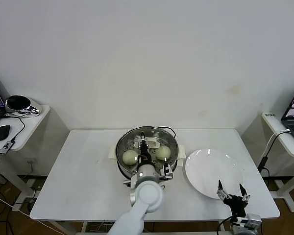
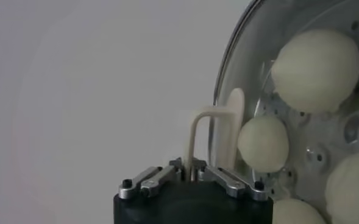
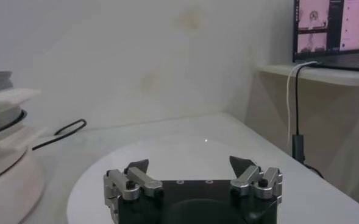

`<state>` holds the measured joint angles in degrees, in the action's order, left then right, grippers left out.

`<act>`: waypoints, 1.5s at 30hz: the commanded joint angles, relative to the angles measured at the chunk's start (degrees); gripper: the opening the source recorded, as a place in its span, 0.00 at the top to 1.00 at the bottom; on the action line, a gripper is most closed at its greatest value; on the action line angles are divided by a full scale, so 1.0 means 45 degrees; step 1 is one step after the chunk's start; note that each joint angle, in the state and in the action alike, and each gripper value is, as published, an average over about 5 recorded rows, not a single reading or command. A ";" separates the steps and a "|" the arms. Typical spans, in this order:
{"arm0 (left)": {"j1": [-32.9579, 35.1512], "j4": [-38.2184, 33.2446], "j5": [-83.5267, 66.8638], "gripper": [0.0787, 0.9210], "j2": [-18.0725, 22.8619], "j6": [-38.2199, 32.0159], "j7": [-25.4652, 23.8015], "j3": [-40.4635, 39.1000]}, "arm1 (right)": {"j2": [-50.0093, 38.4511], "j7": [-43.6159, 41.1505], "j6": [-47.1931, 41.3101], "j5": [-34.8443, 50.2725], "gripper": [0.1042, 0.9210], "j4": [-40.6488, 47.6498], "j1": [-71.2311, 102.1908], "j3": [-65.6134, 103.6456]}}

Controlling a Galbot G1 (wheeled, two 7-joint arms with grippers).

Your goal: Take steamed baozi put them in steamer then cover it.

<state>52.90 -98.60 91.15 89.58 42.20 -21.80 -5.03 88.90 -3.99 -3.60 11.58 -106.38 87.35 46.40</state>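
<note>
Fingers of the left gripper are seen drawn close together, pinched on the cream-white bar handle at the centre of the cover. The handle is caught between them, standing up out of the narrow gap. This gripper is held directly above the steamer, its arm reaching in over the steamer's near rim.

The cover is seated on top of the steamer, and its metal rim is matched to the pot's rim all the way round. Through the clear glass the steamed baozi are shown inside the steamer, resting on the perforated tray. Four are made out from the left wrist — one large and near the rim, a second just beside the handle, and two more cut off by the picture's edge. From the head only two are visible, one on each side of the arm.

The white plate is set just to the right of the steamer, close to its base, on the same white table. The right gripper is parked beyond the plate's near edge, well apart from the steamer — its fingers are spread wide and nothing is held between them.
</note>
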 commanded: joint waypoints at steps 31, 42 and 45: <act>0.6371 -0.8732 -1.2730 0.12 -0.2188 -0.4374 0.4296 0.6070 | -0.0933 -0.0131 0.0879 -0.0253 0.12 -0.0752 0.1251 -0.0797; 1.1365 -0.7805 -1.8994 0.12 -0.1376 -0.7547 0.5020 0.9968 | -0.1593 0.0159 0.1491 -0.0618 0.12 -0.1561 0.2822 -0.2043; 1.1919 -0.7242 -1.9125 0.12 -0.1458 -0.7734 0.4715 0.9946 | -0.1678 0.0291 0.1558 -0.0512 0.12 -0.1414 0.2972 -0.2301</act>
<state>87.34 -133.15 30.39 82.72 27.59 -4.67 25.54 83.81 -3.80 1.54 9.98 -111.45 95.69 40.47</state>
